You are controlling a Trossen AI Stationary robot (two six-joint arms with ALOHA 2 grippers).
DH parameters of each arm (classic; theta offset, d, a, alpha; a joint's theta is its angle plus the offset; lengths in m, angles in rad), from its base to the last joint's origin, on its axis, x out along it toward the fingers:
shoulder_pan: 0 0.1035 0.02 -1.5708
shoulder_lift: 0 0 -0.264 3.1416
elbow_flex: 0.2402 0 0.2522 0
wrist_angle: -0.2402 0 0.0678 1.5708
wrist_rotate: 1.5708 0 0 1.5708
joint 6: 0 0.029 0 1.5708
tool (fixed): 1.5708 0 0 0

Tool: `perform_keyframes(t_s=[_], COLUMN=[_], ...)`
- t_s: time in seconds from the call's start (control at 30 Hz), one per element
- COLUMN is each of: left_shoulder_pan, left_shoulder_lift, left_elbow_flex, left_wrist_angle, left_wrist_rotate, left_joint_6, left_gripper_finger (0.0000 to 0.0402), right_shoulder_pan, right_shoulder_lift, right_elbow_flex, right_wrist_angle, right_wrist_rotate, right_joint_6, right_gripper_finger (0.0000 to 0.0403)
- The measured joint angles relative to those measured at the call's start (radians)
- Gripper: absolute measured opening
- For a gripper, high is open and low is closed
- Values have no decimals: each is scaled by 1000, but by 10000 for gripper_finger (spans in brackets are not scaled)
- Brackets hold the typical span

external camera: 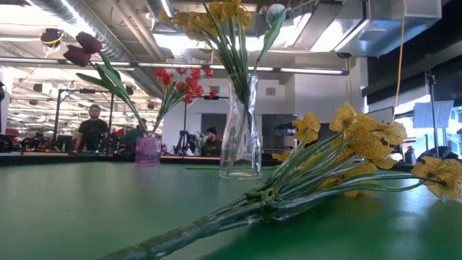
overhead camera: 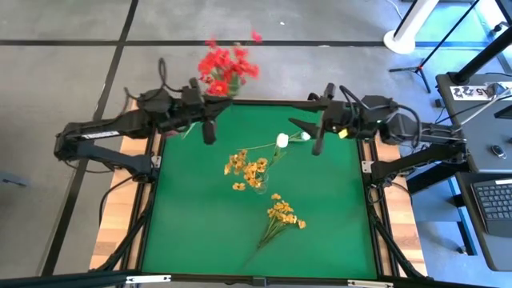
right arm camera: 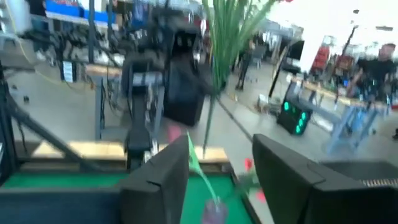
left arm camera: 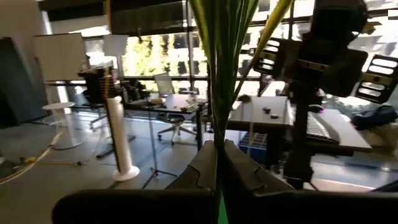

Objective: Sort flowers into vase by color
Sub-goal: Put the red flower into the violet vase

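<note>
Between the left gripper's [left arm camera: 219,165] pinched fingers, thin green stems of the red cluster flowers [overhead camera: 224,70] rise. Right gripper [right arm camera: 221,171], fingers spread and empty, sits opposite. Risk: stems slipping or snagging the small pink vase [external camera: 148,151] nearby, tipping it.

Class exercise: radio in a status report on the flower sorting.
Left gripper shut on red flowers at the table's far edge. Right gripper open, nothing between its fingers. One yellow bunch lies loose on the mat.

Yellow flowers [external camera: 216,11] in the clear vase [external camera: 240,130] are cropped above.
</note>
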Motion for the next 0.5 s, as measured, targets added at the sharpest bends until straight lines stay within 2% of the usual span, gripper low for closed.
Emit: perform_keyframes(t_s=[0.1,0.23,0.43,0.5], left_shoulder_pan=[0,3,22,21], left_shoulder_lift=[-56,-142,-292,-341], left_elbow_flex=[-24,-150,-461,-532], left_wrist_angle=[-28,31,353,413], left_wrist_rotate=[-60,-123,-133,-157], left_joint_6=[13,26,10,42], left_gripper_finger=[1,1,0,0], right_shoulder_pan=[0,0,-1,-1], right_shoulder_lift=[-34,-45,-48,-49], right_elbow_flex=[0,-2,-48,-65], right_wrist_angle=[-99,-184,-186,-184], right_wrist_rotate=[18,25,26,25], right_joint_6=[26,48,53,60], right_gripper_finger=[192,192,178,176])
